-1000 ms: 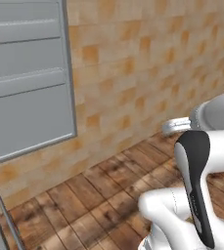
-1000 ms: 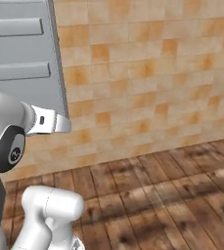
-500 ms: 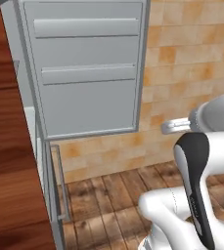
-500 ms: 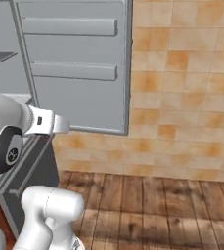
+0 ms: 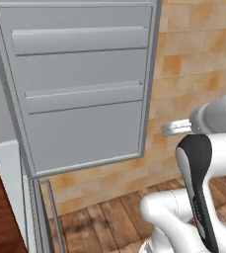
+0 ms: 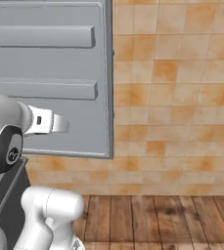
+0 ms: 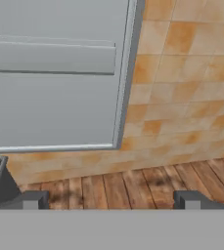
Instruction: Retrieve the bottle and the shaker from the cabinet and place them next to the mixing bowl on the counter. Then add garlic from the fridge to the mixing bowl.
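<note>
Fridge door (image 5: 80, 89) now nearer, left of centre.

Matt grey fridge door (image 5: 80, 84), glazed tan wall tiles (image 6: 182, 88), wood-plank floor (image 7: 133, 188)

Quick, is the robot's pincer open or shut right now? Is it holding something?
Pincer: open, holding nothing, facing the open grey fridge door.
</note>
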Motion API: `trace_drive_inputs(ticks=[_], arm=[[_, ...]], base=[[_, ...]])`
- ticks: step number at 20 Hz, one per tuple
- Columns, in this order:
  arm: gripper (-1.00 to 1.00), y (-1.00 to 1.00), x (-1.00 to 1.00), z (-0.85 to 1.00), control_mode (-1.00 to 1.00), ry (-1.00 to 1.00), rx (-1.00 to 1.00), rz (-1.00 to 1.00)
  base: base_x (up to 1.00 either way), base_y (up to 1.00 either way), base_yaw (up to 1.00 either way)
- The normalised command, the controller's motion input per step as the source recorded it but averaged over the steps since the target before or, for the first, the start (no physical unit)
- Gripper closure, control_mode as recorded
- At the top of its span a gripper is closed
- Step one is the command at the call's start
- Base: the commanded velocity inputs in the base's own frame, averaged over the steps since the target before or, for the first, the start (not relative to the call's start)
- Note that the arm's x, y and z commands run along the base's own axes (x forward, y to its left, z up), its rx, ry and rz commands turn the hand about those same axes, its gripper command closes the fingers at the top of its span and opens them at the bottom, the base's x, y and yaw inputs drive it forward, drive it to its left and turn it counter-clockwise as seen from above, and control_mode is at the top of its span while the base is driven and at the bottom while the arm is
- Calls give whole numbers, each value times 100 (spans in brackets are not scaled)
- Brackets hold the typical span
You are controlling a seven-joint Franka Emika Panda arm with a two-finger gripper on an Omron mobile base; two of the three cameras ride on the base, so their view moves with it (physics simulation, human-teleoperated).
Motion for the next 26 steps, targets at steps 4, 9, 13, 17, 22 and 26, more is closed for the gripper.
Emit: trace_drive_inputs(ticks=[4,9,13,17,22,26], arm=[[-100,0,0,0,100,0,0,0],[-100,0,0,0,100,0,0,0],[-100,0,0,0,100,0,0,0],[-100,0,0,0,100,0,0,0],[-100,0,0,0,100,0,0,0],[-100,0,0,0,100,0,0,0]], base=[[49,-4,5],[8,-27,80],[19,0,100],[17,-4,94],[7,-10,87],[0,-19,82]])
